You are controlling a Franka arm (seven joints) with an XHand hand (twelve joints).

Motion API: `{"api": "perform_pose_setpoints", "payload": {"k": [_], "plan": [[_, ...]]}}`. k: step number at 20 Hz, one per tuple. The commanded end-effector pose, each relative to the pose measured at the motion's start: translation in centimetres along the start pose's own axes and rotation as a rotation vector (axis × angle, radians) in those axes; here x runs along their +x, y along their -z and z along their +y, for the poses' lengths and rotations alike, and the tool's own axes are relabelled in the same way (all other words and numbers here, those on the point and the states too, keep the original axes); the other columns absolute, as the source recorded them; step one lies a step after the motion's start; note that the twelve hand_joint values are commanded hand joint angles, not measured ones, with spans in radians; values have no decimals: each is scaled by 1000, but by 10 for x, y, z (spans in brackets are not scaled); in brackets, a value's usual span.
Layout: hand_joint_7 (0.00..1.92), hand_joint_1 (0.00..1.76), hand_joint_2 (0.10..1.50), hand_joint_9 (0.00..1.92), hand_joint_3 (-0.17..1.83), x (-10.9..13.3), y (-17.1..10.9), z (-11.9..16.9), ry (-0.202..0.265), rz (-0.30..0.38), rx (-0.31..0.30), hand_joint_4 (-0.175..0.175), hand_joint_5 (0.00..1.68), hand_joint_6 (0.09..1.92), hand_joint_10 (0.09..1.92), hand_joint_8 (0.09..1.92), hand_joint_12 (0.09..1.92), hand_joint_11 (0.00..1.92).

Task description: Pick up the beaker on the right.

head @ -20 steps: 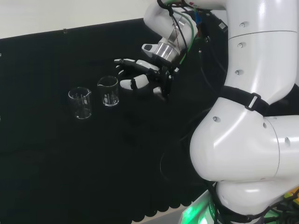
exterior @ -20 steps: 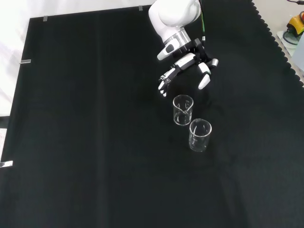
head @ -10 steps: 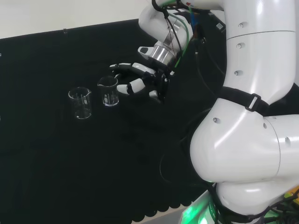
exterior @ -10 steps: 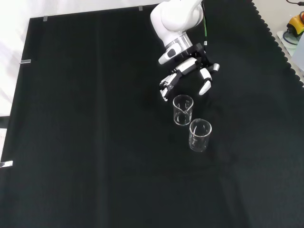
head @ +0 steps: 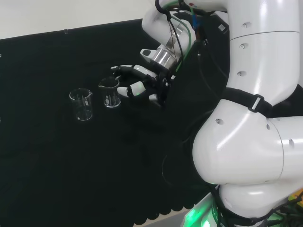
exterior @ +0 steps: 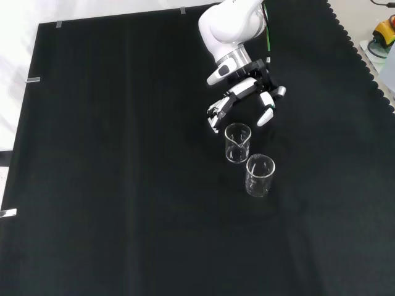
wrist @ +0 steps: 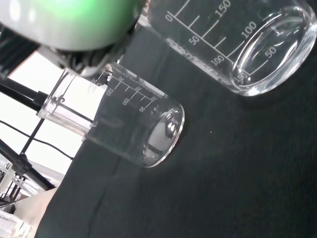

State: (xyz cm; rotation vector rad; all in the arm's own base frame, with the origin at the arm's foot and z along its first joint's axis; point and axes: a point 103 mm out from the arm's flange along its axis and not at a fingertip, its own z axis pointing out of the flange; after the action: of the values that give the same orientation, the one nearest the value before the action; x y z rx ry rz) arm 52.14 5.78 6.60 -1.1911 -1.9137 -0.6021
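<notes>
Two clear glass beakers stand upright on the black cloth. In the head view the right beaker (head: 110, 92) is the one nearest the hand, and the left beaker (head: 81, 104) stands a little apart from it. The hand (head: 150, 81) is open, its fingers spread and slightly bent, with the tips reaching level with the right beaker's rim on either side; I cannot tell whether they touch the glass. In the front view the hand (exterior: 244, 94) hovers just above the nearer beaker (exterior: 237, 143), and the other beaker (exterior: 260, 176) stands below it. In the wrist view the near beaker (wrist: 233, 44) looms large before the far beaker (wrist: 121, 126).
The arm's white links (head: 251, 123) take up the right of the head view. The cloth's scalloped edge (exterior: 364, 55) runs down the right side of the front view, with a yellow and red object (exterior: 384, 31) beyond it.
The hand has moved left in the head view, and lower in the front view, closing the gap to the right beaker. Both beakers stand where they were.
</notes>
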Motion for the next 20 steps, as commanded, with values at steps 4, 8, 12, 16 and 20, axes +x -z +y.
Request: {"api": "perform_pose_setpoints", "payload": {"k": [4, 8, 12, 16, 20], "plan": [[273, 924, 311, 415, 1158, 2, -5, 6, 26, 5, 52, -77, 367, 87, 657, 680, 1325, 0], [272, 919, 308, 411, 1159, 2, -6, 10, 36, 17, 78, -77, 368, 87, 654, 680, 1320, 0], [276, 915, 306, 410, 1160, 0, -6, 13, 45, 23, 101, -76, 370, 87, 653, 682, 1315, 0], [282, 910, 305, 411, 1159, -2, -5, 15, 51, 12, 128, -74, 377, 87, 652, 683, 1312, 0], [300, 909, 305, 417, 1159, -4, -7, 16, 49, 13, 134, -72, 389, 87, 652, 688, 1314, 0]]}}
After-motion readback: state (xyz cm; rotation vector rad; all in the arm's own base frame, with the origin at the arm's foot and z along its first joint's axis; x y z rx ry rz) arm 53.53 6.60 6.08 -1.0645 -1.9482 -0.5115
